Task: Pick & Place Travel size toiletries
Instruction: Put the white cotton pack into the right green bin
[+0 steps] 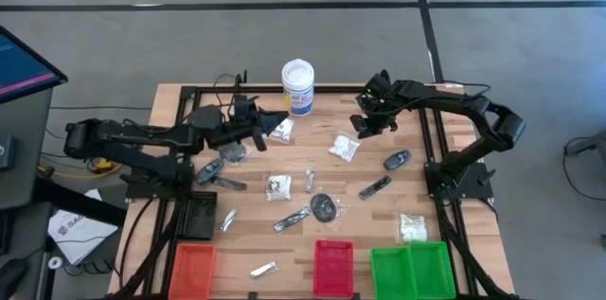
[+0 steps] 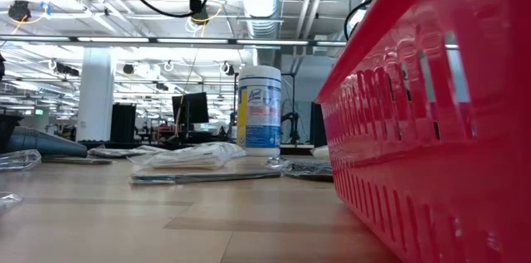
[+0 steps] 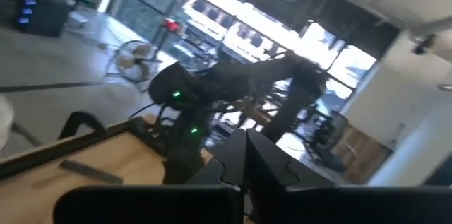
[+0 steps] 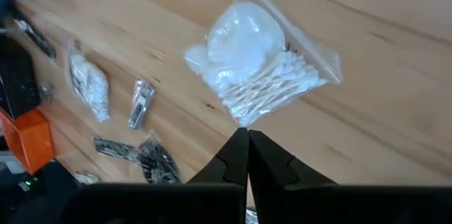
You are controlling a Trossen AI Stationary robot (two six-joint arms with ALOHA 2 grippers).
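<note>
While the right claw (image 4: 247,136) hangs clenched and empty above the tabletop (image 4: 395,97), the cotton-swab packet (image 4: 258,61) lies just ahead, swabs slanting across the claw's line; left claw (image 3: 244,155) clenched, farther off.

Both arms matte black, tubular links with chunky rounded joint housings. left arm (image 1: 142,139): black cables looping off the wrist end and trailing past the base at the table's left edge. right arm (image 1: 473,120): same build, bulbous elbow housing, base on a black plate by the table's right edge. left gripper (image 3: 247,171): two flat black fingers, angular stepped tips, pressed together, wide black bar behind them. right gripper (image 4: 248,155): identical black finger pair, tips meeting. Left wrist view also shows the right arm with small green lights glowing on its housings.
</note>
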